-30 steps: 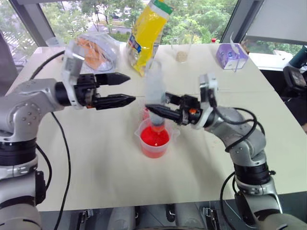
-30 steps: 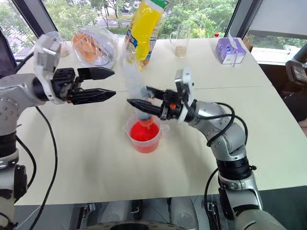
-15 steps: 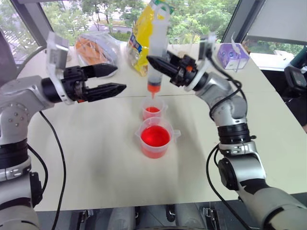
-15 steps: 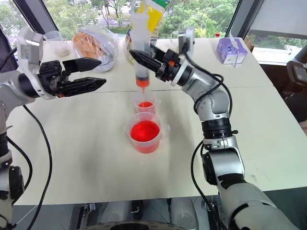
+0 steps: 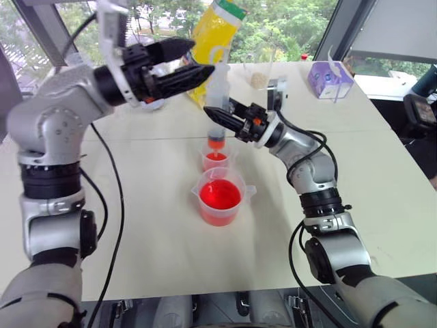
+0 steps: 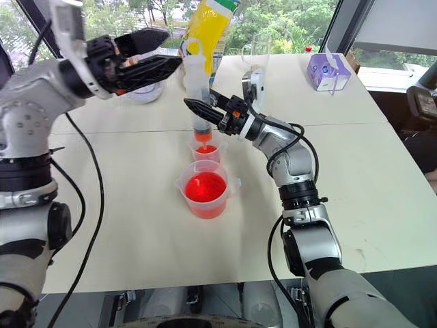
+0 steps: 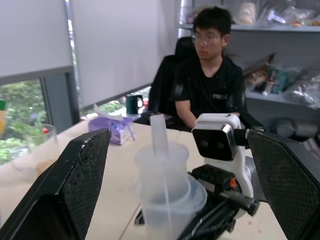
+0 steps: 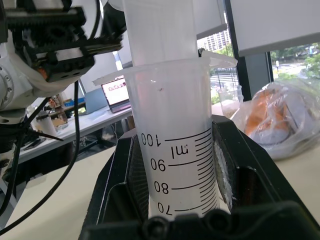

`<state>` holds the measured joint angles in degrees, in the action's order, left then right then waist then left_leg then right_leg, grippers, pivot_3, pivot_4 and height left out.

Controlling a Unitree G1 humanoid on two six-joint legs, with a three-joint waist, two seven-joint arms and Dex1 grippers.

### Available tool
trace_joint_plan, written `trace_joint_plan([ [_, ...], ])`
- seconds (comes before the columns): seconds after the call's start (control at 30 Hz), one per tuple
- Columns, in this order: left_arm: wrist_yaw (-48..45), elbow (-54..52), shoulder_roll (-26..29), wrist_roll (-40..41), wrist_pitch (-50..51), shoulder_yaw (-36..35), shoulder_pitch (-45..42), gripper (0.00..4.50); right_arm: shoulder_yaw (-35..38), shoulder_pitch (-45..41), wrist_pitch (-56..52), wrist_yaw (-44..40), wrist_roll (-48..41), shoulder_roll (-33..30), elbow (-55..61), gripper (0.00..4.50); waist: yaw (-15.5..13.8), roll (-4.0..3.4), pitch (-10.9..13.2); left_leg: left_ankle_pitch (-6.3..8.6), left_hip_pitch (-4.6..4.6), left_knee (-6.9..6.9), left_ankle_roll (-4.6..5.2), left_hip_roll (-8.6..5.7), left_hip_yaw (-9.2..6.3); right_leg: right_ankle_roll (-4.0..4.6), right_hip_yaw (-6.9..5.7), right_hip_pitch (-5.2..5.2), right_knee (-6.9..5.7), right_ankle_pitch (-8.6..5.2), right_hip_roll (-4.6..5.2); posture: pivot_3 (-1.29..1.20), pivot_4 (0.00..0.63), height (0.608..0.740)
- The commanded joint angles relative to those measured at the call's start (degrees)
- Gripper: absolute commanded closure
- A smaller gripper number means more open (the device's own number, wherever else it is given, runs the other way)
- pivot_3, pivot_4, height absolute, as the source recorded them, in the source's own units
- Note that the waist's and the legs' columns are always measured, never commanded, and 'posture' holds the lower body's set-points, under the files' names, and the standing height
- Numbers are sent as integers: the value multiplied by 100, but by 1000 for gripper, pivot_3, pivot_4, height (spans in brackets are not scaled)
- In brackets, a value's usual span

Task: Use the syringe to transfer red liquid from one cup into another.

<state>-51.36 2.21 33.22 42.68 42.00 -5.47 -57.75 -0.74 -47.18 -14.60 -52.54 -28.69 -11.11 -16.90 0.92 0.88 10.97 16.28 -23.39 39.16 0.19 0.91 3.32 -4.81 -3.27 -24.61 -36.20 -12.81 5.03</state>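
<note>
My right gripper is shut on the barrel of the syringe, which stands upright with its orange-red tip over the small narrow cup. In the right wrist view the barrel sits between the pads, scale marks showing. Red liquid fills the bottom of the wider spouted beaker just in front; the small cup holds a little red too. My left gripper is open, up beside the plunger top, which stands just beyond its spread fingers without touching them.
Behind the syringe stands a yellow bag. A clear cup with beige grains and a purple tissue box stand at the back right. A seated person is beyond the table.
The right gripper lifted the syringe out of the beaker, carried it back and lowered its tip to the small cup. The left gripper rose and moved right to the plunger top.
</note>
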Motion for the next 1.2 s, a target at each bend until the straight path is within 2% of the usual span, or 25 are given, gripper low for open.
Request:
trace_joint_plan([
  [0.03,-100,87,-13,-179,-195,6,-199,48,55,-47,135,15,18,41,304,3122,14,-1,1,0,0,0,0,1,1,0,1,-1,0,0,0,0,150,740],
  [0.07,-109,137,-38,-216,-217,17,-216,48,53,-43,142,19,31,48,310,3122,15,-1,1,0,0,-1,0,1,1,0,0,-2,0,0,-1,0,150,740],
  [0.17,-105,262,-139,-275,-257,5,-275,854,37,-43,160,7,56,51,314,3122,0,-1,1,-1,0,-1,-1,2,-1,0,0,-2,-1,0,-2,0,150,740],
  [0.33,-96,378,-277,-371,-315,-17,-320,3552,11,-43,173,-41,85,48,312,3122,-15,-1,1,0,-1,0,0,2,0,0,0,-2,0,0,1,0,150,740],
  [0.4,-114,412,-296,-408,-340,-14,-317,4445,5,-50,183,-54,101,53,297,3122,-13,-1,1,0,-2,0,0,3,0,0,0,-2,0,0,2,0,150,740],
  [1.2,-694,221,-229,-954,-718,526,583,4445,291,-490,224,21,75,-29,223,3122,-9,-1,1,0,-2,-1,0,5,-1,0,0,-2,0,0,2,0,150,740],
])
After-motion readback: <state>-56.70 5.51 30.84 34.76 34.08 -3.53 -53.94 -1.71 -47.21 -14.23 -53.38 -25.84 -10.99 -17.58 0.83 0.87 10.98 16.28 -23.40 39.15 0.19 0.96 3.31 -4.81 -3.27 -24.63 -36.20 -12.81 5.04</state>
